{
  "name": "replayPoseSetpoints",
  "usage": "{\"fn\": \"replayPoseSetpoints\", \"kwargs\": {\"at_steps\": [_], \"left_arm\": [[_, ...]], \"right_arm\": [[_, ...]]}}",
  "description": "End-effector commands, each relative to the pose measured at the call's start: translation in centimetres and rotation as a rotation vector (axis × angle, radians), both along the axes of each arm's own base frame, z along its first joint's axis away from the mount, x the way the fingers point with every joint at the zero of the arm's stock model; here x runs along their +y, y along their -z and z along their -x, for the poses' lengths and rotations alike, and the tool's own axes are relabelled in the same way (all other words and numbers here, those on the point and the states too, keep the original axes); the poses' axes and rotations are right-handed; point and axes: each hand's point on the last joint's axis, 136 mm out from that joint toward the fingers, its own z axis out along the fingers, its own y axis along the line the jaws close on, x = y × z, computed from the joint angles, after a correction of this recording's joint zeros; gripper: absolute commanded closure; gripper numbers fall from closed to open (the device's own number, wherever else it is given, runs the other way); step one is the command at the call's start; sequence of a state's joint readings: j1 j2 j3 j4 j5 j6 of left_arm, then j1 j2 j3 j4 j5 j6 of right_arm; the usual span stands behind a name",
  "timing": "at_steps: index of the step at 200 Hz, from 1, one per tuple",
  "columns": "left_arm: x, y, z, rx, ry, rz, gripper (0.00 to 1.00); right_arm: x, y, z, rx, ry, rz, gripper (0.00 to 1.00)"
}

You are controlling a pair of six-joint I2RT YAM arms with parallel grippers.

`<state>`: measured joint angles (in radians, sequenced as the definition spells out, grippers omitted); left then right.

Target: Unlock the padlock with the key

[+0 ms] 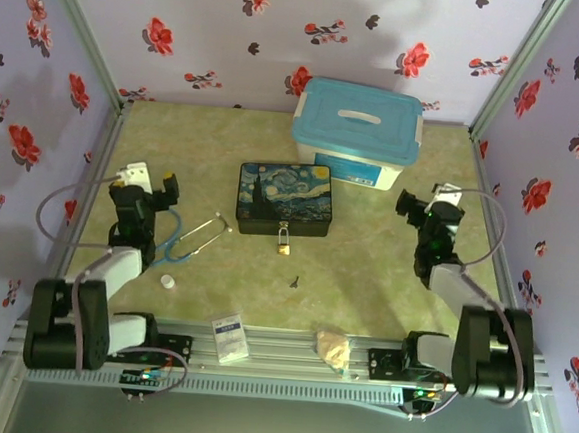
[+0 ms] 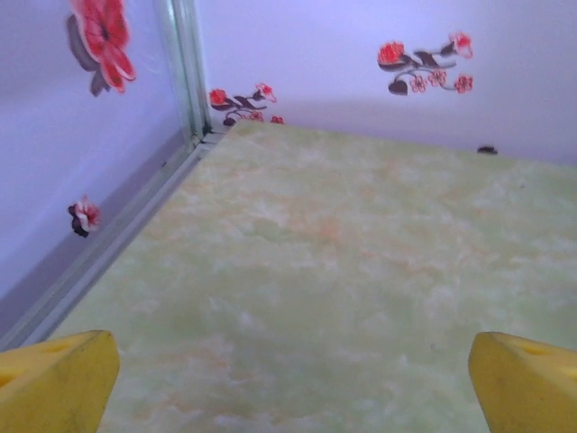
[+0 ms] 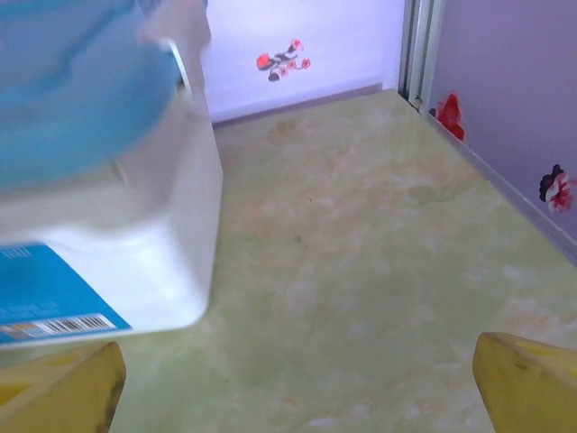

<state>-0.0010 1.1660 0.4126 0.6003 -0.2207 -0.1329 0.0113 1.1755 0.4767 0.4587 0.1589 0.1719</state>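
At mid-table, the painted box sits shut, padlock at its front; blue-lidded tub closed behind; left gripper and right gripper spread, empty.

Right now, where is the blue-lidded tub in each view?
Top external: tub at far middle, behind the painted box.
Right wrist: the tub, upper left, close and blurred.
Left wrist: aimed at the far left corner, away from it.
Shared landmark: the green table under flowered walls.
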Motion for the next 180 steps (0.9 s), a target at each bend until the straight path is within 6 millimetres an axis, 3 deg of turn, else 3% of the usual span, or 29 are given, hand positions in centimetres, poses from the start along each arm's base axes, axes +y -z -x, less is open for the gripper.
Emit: {"fn": "replayPoseSetpoints", "kwargs": {"at_steps": [1, 32, 57, 71, 102, 153, 180], "left_arm": [[0.7, -0.7, 1.4, 0.076, -0.098, 0.17, 0.0], [-3.8, -2.7, 2.6, 0.08, 0.124, 0.345, 0.0], [-6.8, -4.0, 4.4, 0.069, 0.262, 0.497, 0.0], [-8.2, -3.9, 5.6, 0.104, 0.308, 0.599, 0.0], [-12.3, -2.2, 8.6, 0.224, 0.413, 0.674, 0.0], [-19.4, 1.2, 12.5, 0.386, 0.566, 0.762, 0.0], [-20.6, 3.3, 13.8, 0.442, 0.54, 0.723, 0.0]], "right_arm": [[-0.1, -0.4, 1.9, 0.119, 0.054, -0.14, 0.01], [3.5, -1.5, 3.8, 0.149, -0.099, -0.303, 0.01], [6.4, -0.4, 5.5, 0.224, -0.189, -0.461, 0.03], [8.2, 0.7, 6.8, 0.322, -0.209, -0.46, 0.05], [12.7, 3.1, 10.4, 0.493, -0.256, -0.37, 0.1], [20.8, 6.5, 15.4, 0.611, -0.375, -0.268, 0.21], [23.9, 8.0, 16.8, 0.629, -0.388, -0.177, 0.25]]}}
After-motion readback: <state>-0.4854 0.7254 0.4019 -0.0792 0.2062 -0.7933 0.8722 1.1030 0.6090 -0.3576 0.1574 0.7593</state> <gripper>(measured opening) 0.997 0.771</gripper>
